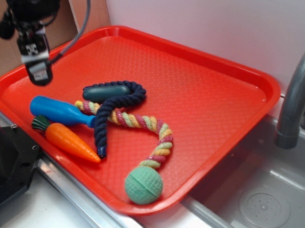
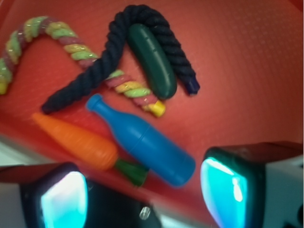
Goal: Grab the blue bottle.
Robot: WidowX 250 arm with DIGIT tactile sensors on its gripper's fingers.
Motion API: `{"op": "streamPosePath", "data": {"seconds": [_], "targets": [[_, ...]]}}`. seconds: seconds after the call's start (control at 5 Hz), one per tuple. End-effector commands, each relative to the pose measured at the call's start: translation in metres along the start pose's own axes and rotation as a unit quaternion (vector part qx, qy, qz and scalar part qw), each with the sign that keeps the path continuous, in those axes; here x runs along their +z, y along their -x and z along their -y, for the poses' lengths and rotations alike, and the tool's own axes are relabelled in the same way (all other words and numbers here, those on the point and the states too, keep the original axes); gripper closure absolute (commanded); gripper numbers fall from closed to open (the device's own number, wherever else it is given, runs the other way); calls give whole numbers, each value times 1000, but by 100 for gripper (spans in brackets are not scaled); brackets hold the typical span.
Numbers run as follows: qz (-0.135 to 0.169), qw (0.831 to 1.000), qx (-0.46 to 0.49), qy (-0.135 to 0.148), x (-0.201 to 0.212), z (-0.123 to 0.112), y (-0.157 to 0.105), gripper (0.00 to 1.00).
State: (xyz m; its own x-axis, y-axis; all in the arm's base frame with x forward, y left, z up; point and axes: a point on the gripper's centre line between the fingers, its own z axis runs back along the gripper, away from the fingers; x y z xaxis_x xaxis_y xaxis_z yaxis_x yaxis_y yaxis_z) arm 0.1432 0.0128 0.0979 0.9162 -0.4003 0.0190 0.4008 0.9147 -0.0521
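The blue bottle [image 1: 60,110] lies on its side on the red tray [image 1: 209,101], near the tray's left front edge, neck pointing right. In the wrist view the bottle [image 2: 142,141] lies diagonally just ahead of my fingers. My gripper [image 1: 39,75] hangs above the tray's left rim, above and behind the bottle's fat end, not touching it. In the wrist view the gripper [image 2: 142,202] is open and empty, its two fingers wide apart.
An orange toy carrot [image 1: 69,140] lies right beside the bottle on its front side. A dark teal oblong toy [image 1: 105,93] sits inside a navy rope [image 1: 111,117]. A multicoloured rope [image 1: 142,122] ends in a green ball [image 1: 144,185]. A sink and grey faucet [image 1: 296,96] stand at right.
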Motion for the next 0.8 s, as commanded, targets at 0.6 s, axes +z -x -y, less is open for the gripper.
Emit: {"op": "streamPosePath", "data": {"seconds": [0.6], "targets": [[-29,998,-49,19,-68,1,-8,0]]}}
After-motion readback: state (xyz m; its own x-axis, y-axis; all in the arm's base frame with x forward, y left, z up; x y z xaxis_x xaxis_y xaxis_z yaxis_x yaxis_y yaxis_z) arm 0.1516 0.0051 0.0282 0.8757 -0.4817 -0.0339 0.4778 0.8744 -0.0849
